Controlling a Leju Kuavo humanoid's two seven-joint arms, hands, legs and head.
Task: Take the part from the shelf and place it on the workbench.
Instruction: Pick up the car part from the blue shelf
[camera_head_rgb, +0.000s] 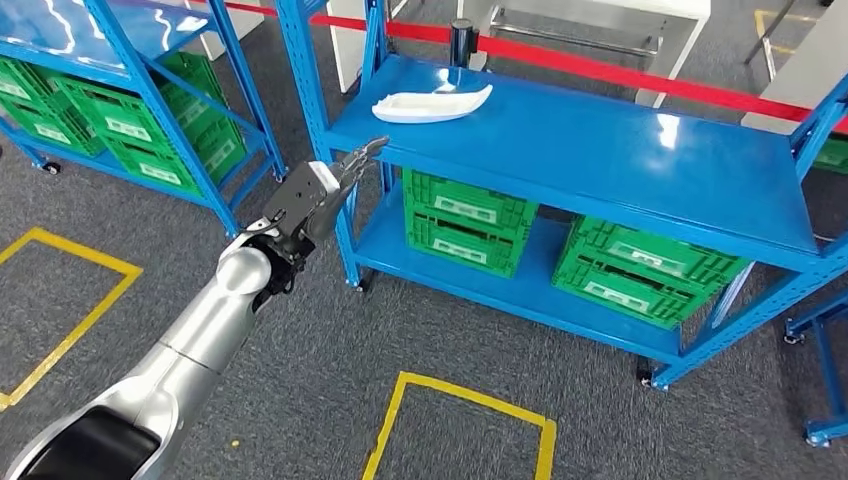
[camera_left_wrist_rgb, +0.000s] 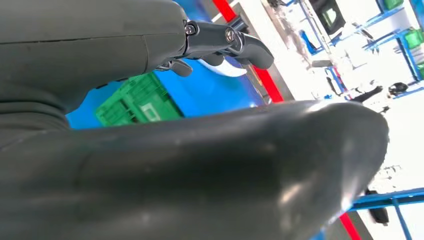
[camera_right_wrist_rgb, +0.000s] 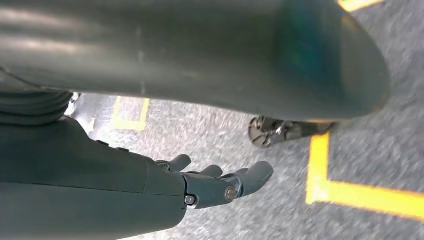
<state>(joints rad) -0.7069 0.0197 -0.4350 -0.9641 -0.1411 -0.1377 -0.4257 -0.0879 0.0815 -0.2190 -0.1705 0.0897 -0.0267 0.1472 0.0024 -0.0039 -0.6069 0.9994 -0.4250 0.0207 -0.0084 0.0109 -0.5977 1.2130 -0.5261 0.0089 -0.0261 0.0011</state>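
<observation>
We see a workshop floor from the robot's head view, looking down at a blue metal shelf (camera_head_rgb: 640, 150) that fills the centre and right of the frame. The task's thing, a white moulded part (camera_head_rgb: 432, 103), lies alone on the shelf's top deck, in the upper middle of the frame

Our silver left arm rises from the lower left corner toward the shelf. The left hand (camera_head_rgb: 318, 196) sits left of centre, with its fingers (camera_head_rgb: 365, 152) stretched out and apart, holding nothing. The fingertips are near the front left corner of the top deck, and the part lies apart from them, further back and to the right. We judge this to be the reach step: the part is not yet touched. The next move likely calls for the hand to travel over the deck's edge, come down beside the part and close around it without pushing it away

In the left wrist view the dark fingers (camera_left_wrist_rgb: 235, 42) point toward a sliver of white part in the upper middle of that frame

The right hand (camera_right_wrist_rgb: 220, 182), in the right wrist view, hangs above grey carpet and yellow floor tape (camera_right_wrist_rgb: 345, 192), fingers loosely spread and empty

On containers: four green slatted crates (camera_head_rgb: 465, 220) sit on the shelf's lower deck, below the top deck. We cannot tell what is in them. More green crates (camera_head_rgb: 120, 120) fill a second blue shelf in the upper left of the frame, contents also hidden
</observation>
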